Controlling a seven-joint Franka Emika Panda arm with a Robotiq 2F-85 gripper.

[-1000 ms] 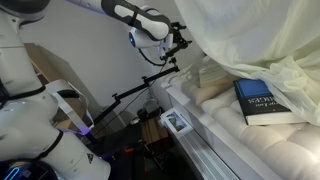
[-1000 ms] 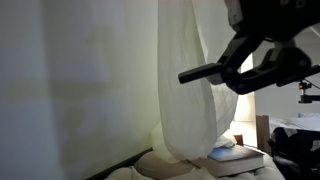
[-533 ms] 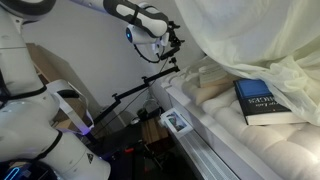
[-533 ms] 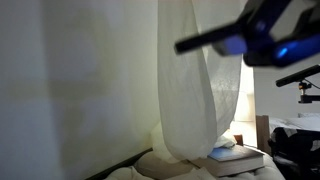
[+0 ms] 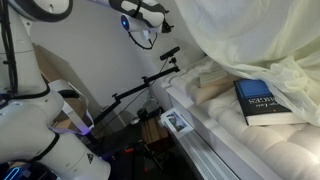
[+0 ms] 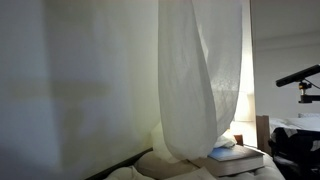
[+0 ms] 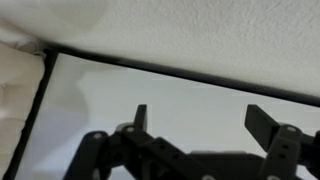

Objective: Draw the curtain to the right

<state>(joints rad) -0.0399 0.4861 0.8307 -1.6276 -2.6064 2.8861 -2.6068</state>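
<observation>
The curtain (image 5: 250, 40) is the biggest thing here. In an exterior view it fills the upper right, and its lower folds lie on the ribbed cushion (image 5: 225, 135), just at the far side of the dark-blue book (image 5: 262, 102). In an exterior view the curtain (image 6: 195, 80) hangs as one gathered column in the middle, beside a plain wall (image 6: 70, 90), and its lower end comes down next to the book (image 6: 240, 155). A black jointed stand (image 5: 140, 90) reaches up at the left of the cushion, below my gripper (image 5: 152, 12). My gripper is high up, near the left edge of the curtain. In the wrist view the gripper (image 7: 200, 125) is released, with its two fingers (image 7: 140, 115) wide apart under a white textured surface (image 7: 200, 30). A cream cloth (image 7: 15, 90) shows at the left edge.
</observation>
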